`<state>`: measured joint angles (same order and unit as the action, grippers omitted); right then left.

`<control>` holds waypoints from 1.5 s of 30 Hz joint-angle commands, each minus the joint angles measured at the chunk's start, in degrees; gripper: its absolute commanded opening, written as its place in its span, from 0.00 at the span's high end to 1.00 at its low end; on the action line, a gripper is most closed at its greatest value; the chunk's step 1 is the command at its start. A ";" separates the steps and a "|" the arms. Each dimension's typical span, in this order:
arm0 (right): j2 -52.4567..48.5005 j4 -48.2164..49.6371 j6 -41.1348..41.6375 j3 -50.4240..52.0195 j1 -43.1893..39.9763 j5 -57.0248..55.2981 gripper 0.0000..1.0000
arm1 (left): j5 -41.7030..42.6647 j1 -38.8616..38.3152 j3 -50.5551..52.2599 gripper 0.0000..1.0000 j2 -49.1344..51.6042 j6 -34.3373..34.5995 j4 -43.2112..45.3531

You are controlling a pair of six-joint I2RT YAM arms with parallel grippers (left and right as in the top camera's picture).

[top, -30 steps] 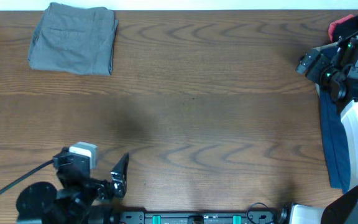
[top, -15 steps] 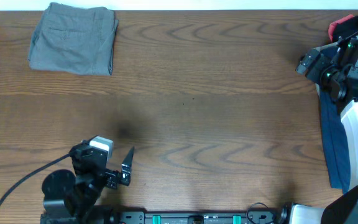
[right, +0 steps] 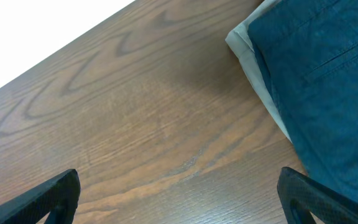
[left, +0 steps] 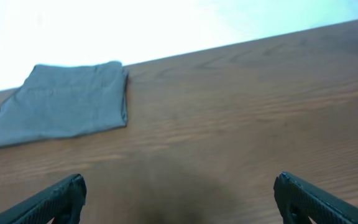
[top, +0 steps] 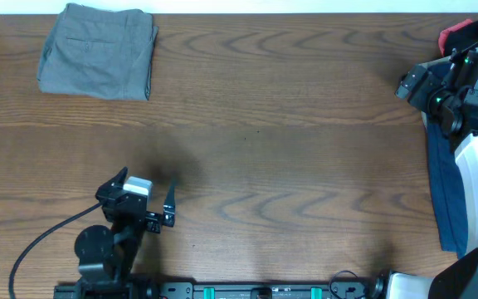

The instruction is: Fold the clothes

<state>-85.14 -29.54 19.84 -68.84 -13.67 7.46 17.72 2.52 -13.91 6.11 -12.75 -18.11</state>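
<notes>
The grey-green shorts point(top: 98, 50) lie folded at the table's far left corner; they also show in the left wrist view point(left: 61, 106). My left gripper point(top: 147, 181) is open and empty near the front left, well short of the shorts, with its fingers wide apart over bare wood point(left: 179, 202). My right gripper point(top: 407, 85) is open and empty at the far right, over bare wood point(right: 179, 196) just beside a navy garment point(right: 328, 81) lying on a tan one point(right: 253, 56).
The navy garment point(top: 445, 191) runs along the right edge under the right arm. A red and black garment point(top: 463, 35) sits at the far right corner. A black cable point(top: 40, 237) trails from the left arm. Bare wood fills the table's middle.
My left gripper has moved away from the front edge and turned toward the far side, staying open. The right arm and the shorts have not moved.
</notes>
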 commanded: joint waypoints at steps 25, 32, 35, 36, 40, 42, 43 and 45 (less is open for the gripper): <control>-0.26 -0.04 -1.03 -0.79 -0.09 -0.17 0.01 | -21.62 0.68 13.70 0.02 -6.01 8.35 14.36; -0.26 -0.04 -1.03 -0.79 -0.02 -0.17 0.01 | -21.20 0.68 13.68 0.02 -5.99 8.37 14.36; -0.26 -0.04 -1.03 -0.79 -0.02 -0.17 0.01 | -21.18 0.68 13.68 0.02 -5.88 8.37 14.36; -0.26 -0.04 -1.05 -0.79 -0.02 -0.17 0.01 | -21.18 0.68 13.68 0.02 -5.88 8.37 14.36; -0.26 -0.04 -1.03 -0.79 -0.02 -0.17 0.01 | -21.18 0.68 13.68 0.02 -5.88 8.37 14.36; -0.26 -0.04 -1.03 -0.79 -0.02 -0.17 0.01 | -21.20 0.68 13.68 0.02 -5.88 8.37 14.36; -0.26 -0.04 -1.05 -0.79 -0.02 -0.17 0.01 | -21.18 0.68 13.68 0.02 -5.88 8.37 14.36; -0.26 -0.04 -1.05 -0.79 -0.02 -0.17 0.01 | -21.18 0.68 13.68 0.02 -5.88 8.37 14.36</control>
<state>-85.14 -29.54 19.84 -68.84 -13.65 7.46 -1.74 2.92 -1.61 0.62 -4.69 -2.15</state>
